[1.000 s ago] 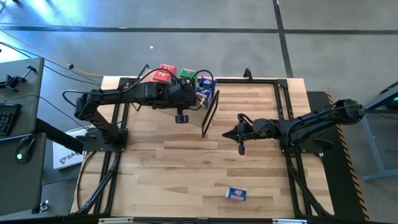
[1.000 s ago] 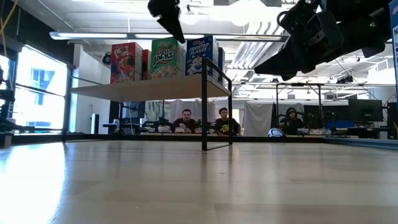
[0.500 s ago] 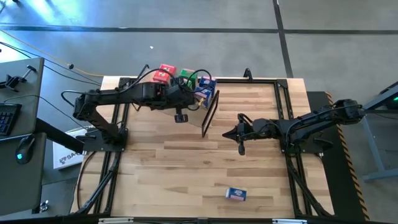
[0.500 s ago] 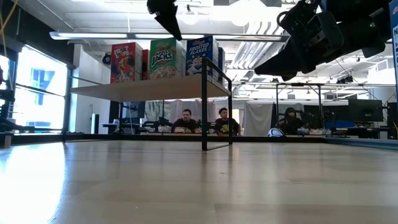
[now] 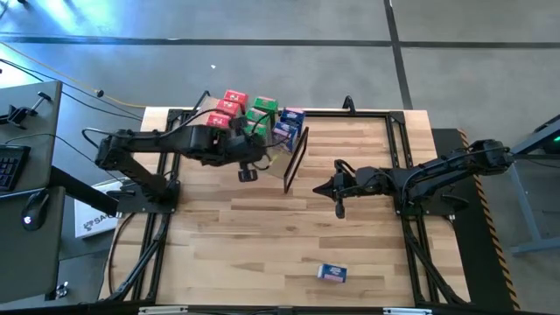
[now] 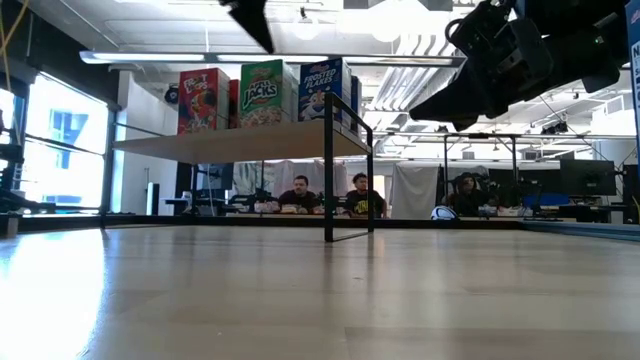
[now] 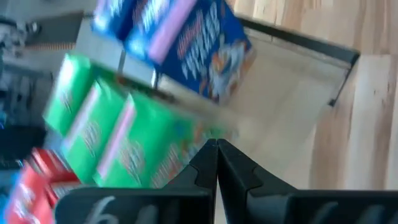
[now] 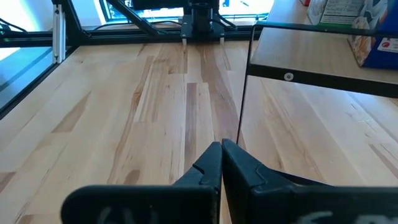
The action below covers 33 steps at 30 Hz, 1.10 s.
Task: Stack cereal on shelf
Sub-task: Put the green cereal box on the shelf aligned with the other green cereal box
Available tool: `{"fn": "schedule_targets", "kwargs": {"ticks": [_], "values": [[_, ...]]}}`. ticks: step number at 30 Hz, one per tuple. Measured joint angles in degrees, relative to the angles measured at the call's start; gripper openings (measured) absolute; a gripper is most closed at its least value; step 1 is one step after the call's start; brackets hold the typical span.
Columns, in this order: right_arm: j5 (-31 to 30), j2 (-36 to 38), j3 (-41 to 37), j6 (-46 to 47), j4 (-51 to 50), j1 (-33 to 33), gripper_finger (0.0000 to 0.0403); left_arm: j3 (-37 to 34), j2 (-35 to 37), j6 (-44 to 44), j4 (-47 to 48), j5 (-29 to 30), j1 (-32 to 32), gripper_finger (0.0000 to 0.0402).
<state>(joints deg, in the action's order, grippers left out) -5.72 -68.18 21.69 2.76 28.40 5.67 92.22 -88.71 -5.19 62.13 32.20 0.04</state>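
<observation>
L gripper (image 5: 248, 174): mine, fingers pressed together, nothing held; over the counter just beside the shelf's front edge, close to the boxes.
R gripper (image 5: 338, 208): mine too, fingers pressed together, empty; hangs over mid counter, well apart from the shelf.
Shelf (image 5: 278, 164): plywood board w/ thin black frame end, at far side of counter (image 5: 350, 254).
Cereal on shelf: red boxes (image 5: 227, 102), green boxes (image 5: 261, 114), blue boxes (image 5: 290, 122), upright in a row; low view shows red, green, blue fronts side by side.
Loose box: one blue cereal box (image 5: 332, 273) lying flat near counter's front edge, well apart from shelf and both grippers.
L wrist view: green + blue boxes close ahead of my fingers (image 7: 208, 168), blurred.
Background: people seated behind the shelf, low view.
</observation>
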Motion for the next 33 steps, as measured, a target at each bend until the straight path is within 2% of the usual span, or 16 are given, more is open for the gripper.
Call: {"fn": "schedule_targets", "kwargs": {"ticks": [4,8,10,14,20,26,33], "values": [[-0.02,0.0,0.0,0.03,-0.26,0.0,0.0001,-9.12,5.11,5.06,-5.36,0.66,-1.42,0.0],[-0.41,0.0,0.0,1.29,0.01,0.0,0.0001,-19.56,10.07,5.31,-23.37,0.05,-1.73,0.0],[-1.22,0.0,0.0,1.31,0.13,0.0,0.0001,-23.01,10.57,4.38,-32.77,-0.53,-1.73,0.0],[-2.26,0.0,0.0,1.49,0.11,0.0,0.0001,-26.0,8.72,1.44,-40.48,1.38,-1.71,0.0],[-2.91,0.02,0.0,1.42,0.07,0.0,0.0001,-26.09,4.32,-3.95,-44.19,11.79,-1.56,0.0],[-2.93,0.02,0.0,1.45,-0.22,0.0,0.0001,-26.07,2.29,-4.14,-45.42,20.32,-1.56,0.0],[-2.93,0.02,0.0,1.51,-0.39,0.0,0.0001,-26.07,2.21,0.26,-41.08,22.88,-1.58,0.0]]}}
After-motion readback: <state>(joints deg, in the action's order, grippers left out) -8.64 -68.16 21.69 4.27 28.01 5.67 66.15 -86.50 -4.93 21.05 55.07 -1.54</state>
